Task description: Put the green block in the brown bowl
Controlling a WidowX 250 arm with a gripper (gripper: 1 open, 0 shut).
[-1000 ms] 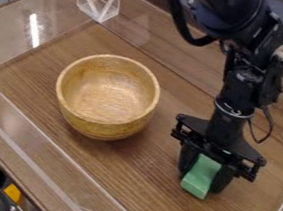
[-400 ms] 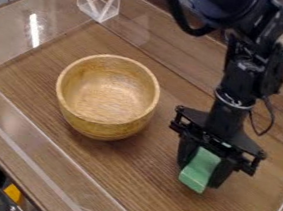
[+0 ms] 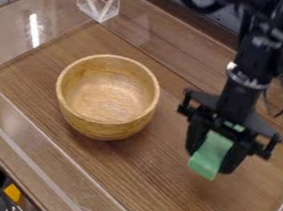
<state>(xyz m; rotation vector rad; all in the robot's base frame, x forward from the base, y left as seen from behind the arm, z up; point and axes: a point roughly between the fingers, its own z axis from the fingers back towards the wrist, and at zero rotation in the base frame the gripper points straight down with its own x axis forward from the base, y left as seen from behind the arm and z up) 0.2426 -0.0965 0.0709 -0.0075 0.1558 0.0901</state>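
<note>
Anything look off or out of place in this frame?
Nothing stands out. The brown bowl sits upright and empty on the table, and the claw is shut on the green block, held clear of the wood. No spill or damage visible.

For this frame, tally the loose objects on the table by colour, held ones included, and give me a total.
Green: 1, the green block, held between the fingers of the gripper
Light brown: 1, the brown bowl, empty
Total: 2
</note>
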